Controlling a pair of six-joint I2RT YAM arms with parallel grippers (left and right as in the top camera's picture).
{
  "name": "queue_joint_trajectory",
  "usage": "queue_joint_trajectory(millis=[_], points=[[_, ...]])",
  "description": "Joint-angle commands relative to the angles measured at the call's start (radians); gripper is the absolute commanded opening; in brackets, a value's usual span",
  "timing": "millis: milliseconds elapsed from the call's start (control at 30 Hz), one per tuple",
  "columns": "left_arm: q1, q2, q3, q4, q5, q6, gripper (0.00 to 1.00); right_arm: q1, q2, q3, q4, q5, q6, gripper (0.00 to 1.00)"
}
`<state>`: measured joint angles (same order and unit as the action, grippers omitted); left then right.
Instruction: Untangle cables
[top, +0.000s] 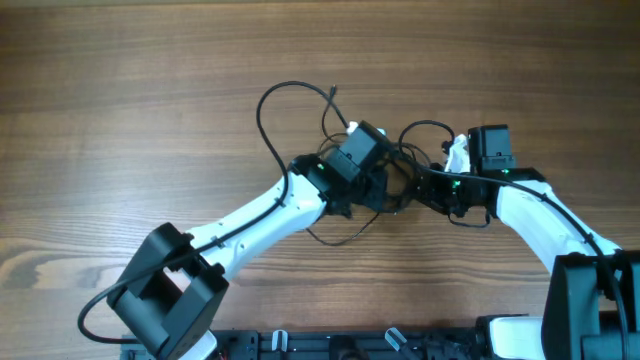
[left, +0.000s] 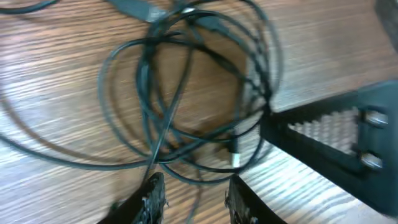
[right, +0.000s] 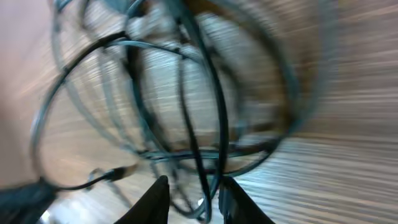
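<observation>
Left hand (left: 191, 193), fingers slightly apart and gripping nothing, hovers at the near edge of the tangled cables (left: 186, 93) on the counter (left: 50, 81). Right hand (right: 194, 193), also part open, straddles blurred strands. Loosening seems under way; next, likely pinch one loop and draw it clear.

We note the right gripper (right: 194, 202) at the bottom edge with its fingertips (right: 155, 199) apart and one strand of the blurred dark-green cables (right: 189, 124) between them, loops overlapping on the wooden table (right: 348, 180), a small plug end (right: 118, 173) lower left.
</observation>
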<state>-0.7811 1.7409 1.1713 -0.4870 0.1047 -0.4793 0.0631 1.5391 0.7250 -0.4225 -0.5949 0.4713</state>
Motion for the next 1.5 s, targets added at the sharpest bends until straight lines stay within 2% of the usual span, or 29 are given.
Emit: queue_joint_trajectory(millis=[0,133,267,333,467,500,600,767,833,900,1033,1133,1200,1367,1467], points=[[0.112,0.003,-0.007,-0.038,0.107,0.035,0.35,0.081,0.015,-0.006,0.086,-0.189,0.034,0.29],[0.265,0.003,-0.007,-0.068,0.243,0.060,0.35,0.218,0.015,-0.006,0.268,-0.192,0.165,0.25],[0.362,0.003,-0.007,-0.122,0.246,0.053,0.32,0.360,0.015,-0.006,0.467,-0.183,0.187,0.21],[0.391,0.003,-0.007,-0.145,0.246,0.053,0.32,0.385,0.012,0.008,0.518,-0.165,0.204,0.24],[0.416,0.003,-0.007,-0.161,0.246,0.053,0.35,0.366,-0.003,0.109,0.423,-0.091,0.154,0.67],[0.408,0.003,-0.007,-0.160,0.244,0.053,0.37,0.355,-0.003,0.119,0.381,-0.024,0.141,0.72],[0.388,0.005,-0.007,-0.153,0.239,0.053,0.41,0.290,-0.003,0.119,0.276,0.136,0.079,0.74],[0.350,0.005,-0.007,-0.114,0.239,0.057,0.40,0.178,-0.003,0.119,0.131,0.233,0.027,0.74],[0.320,0.006,-0.007,-0.096,0.239,0.057,0.46,0.177,-0.003,0.119,0.069,0.344,0.026,0.77],[0.286,0.006,-0.007,-0.090,0.237,0.057,0.56,0.178,-0.003,0.118,0.029,0.374,0.026,0.77],[0.239,0.006,-0.007,-0.050,0.235,0.052,0.62,0.178,0.003,0.118,-0.061,0.498,0.026,0.78],[0.199,0.006,-0.007,0.007,0.234,-0.059,0.64,0.177,0.015,0.117,-0.073,0.536,0.022,0.79],[0.167,0.008,-0.007,0.021,0.173,-0.166,0.66,0.177,0.015,0.117,-0.072,0.536,0.021,0.79],[0.110,0.045,-0.007,0.070,0.086,-0.288,0.66,0.178,0.015,0.117,-0.084,0.527,-0.002,0.78],[0.105,0.114,-0.007,0.107,0.055,-0.348,0.60,0.178,0.015,0.117,-0.087,0.508,-0.002,0.80]])
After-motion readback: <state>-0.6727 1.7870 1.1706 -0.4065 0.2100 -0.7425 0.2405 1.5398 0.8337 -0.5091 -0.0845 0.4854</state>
